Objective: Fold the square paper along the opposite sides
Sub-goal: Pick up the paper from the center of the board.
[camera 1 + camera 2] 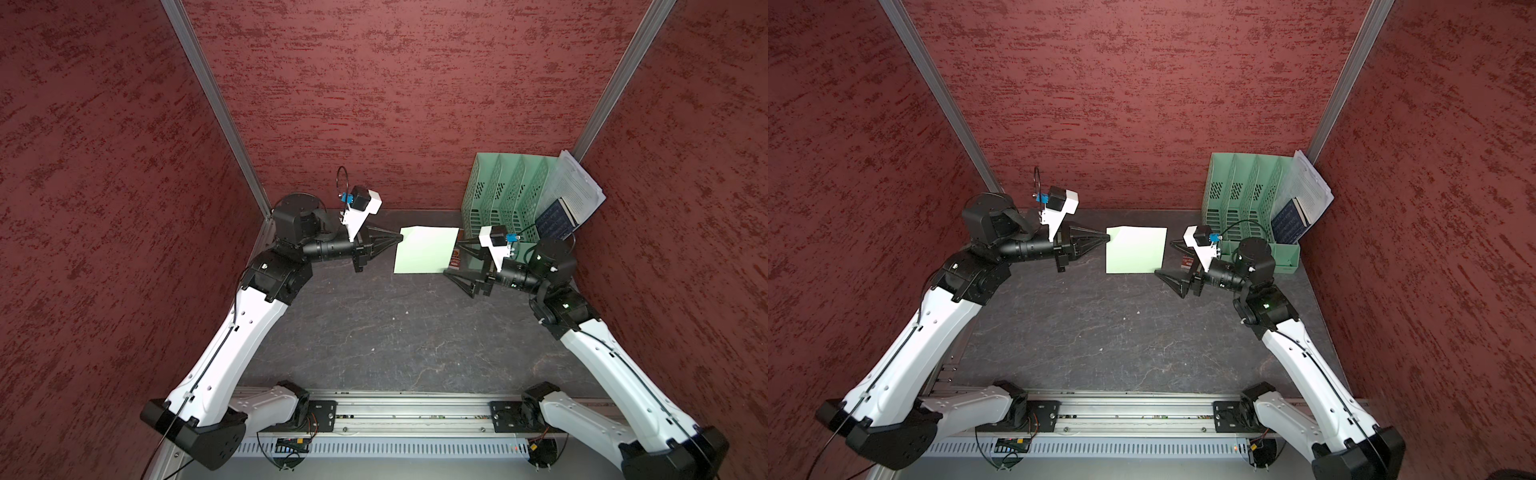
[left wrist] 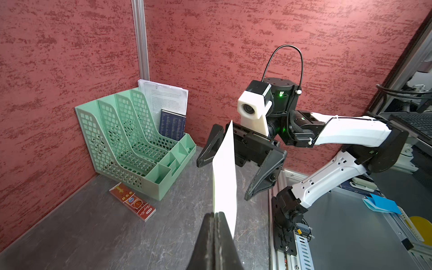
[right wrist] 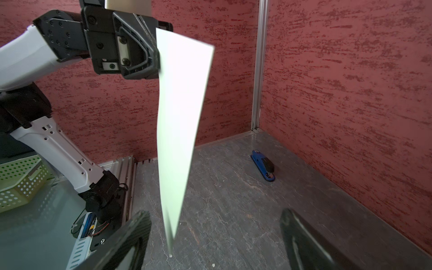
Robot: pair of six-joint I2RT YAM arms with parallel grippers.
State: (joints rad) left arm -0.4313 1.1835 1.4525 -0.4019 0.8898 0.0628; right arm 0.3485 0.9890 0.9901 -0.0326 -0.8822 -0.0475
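The square paper (image 1: 426,249) (image 1: 1136,249) is a pale green sheet held above the dark table near the back wall. My left gripper (image 1: 401,237) (image 1: 1108,237) (image 2: 217,214) is shut on the sheet's far left corner. From there the sheet (image 2: 225,173) (image 3: 182,112) stretches toward my right gripper (image 1: 453,257) (image 1: 1165,258) (image 3: 215,233), which stands wide open at the paper's right edge. In the right wrist view the paper's near corner hangs between the two open fingers, closer to one finger (image 3: 131,233), and touches neither.
A green file rack (image 1: 498,195) stands in the back right corner with white printed sheets (image 1: 577,187) and a dark blue booklet (image 1: 555,224). A red packet (image 2: 132,202) lies just left of the rack. A blue stapler (image 3: 264,166) lies near the back left corner.
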